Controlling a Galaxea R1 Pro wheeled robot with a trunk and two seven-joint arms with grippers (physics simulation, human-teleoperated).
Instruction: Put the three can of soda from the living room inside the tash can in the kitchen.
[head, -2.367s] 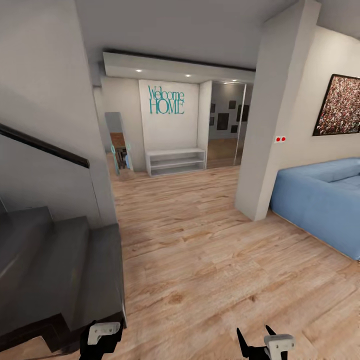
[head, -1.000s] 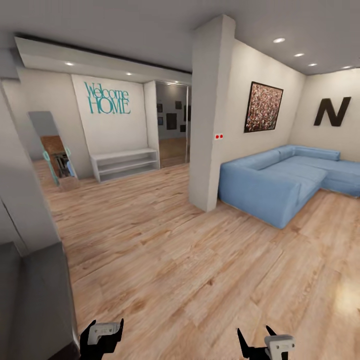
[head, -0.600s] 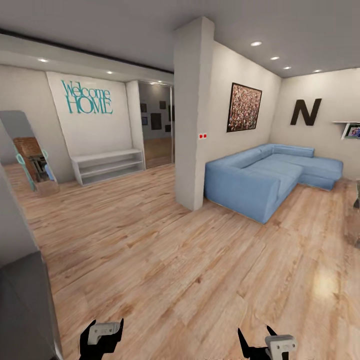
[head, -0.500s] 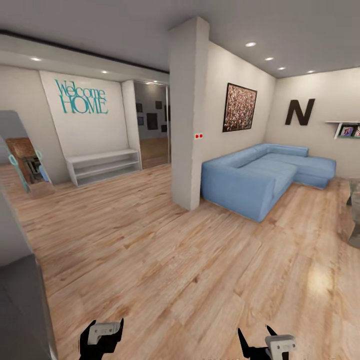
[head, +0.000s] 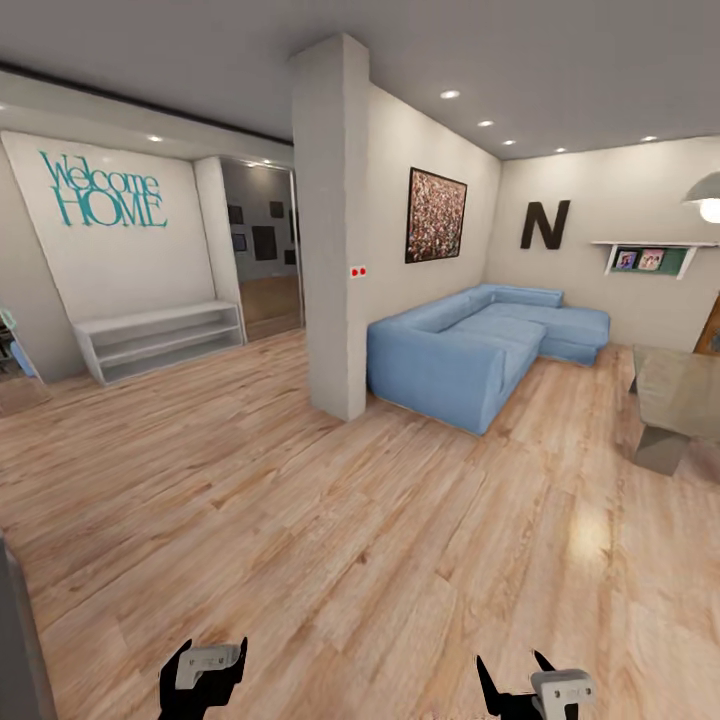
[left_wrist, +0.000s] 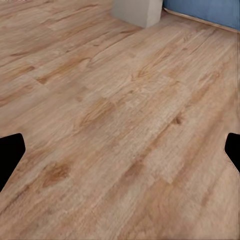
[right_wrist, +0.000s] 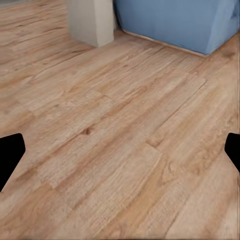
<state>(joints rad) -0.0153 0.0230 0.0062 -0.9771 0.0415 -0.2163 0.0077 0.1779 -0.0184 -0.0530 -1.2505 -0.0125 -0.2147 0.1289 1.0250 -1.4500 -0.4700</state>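
I am looking into the living room, whose blue corner sofa (head: 480, 345) sits against the far walls, and I take it as my landmark. No soda cans or bin can be made out from here. Just left of the sofa's near end a white square pillar (head: 330, 230) stands on the wood-plank floor (head: 330, 520), touching or nearly touching the sofa. Right of the sofa, well apart from it, is the low grey-brown table (head: 675, 400), cut by the picture's edge. On the wall above the sofa hang a speckled framed picture (head: 435, 215) and a dark letter N (head: 545, 225), with a small wall shelf (head: 655, 255) further right. Far left of the sofa, past the pillar, a white low shelf unit (head: 160, 338) stands under teal "Welcome HOME" lettering (head: 100, 188). My left tool (head: 205, 672) and right tool (head: 545, 690) hang low over the floor, each with its fingers spread wide apart and holding nothing; both wrist views show bare planks between the fingertips.
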